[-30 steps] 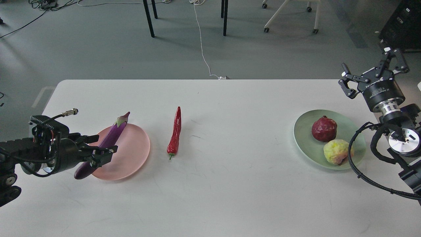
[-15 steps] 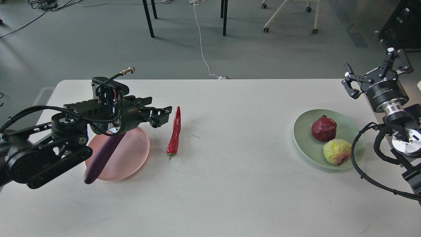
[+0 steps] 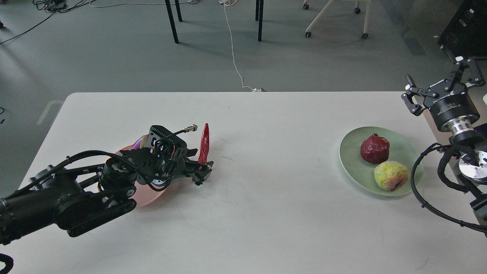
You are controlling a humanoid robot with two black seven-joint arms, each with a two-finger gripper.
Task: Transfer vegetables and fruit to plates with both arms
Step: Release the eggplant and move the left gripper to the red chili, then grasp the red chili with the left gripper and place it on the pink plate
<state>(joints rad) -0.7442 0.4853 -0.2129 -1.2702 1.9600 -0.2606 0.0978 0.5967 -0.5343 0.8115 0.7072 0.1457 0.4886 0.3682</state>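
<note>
Now two fruits on one green plate (image 3: pixel 350 160)
Left gripper (image 3: pixel 201 172) at the one chili (image 3: pixel 204 142), grip unclear; right gripper (image 3: pixel 443 93) spread wide, empty; pomegranate (image 3: pixel 374 149), bumpy fruit (image 3: pixel 390 175)

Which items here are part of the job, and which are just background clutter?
Job: chili pepper, eggplant (mostly hidden), pink plate, green plate, pomegranate, yellow-green fruit, left gripper, right gripper.
Background: white cable, chair, table legs.
</note>
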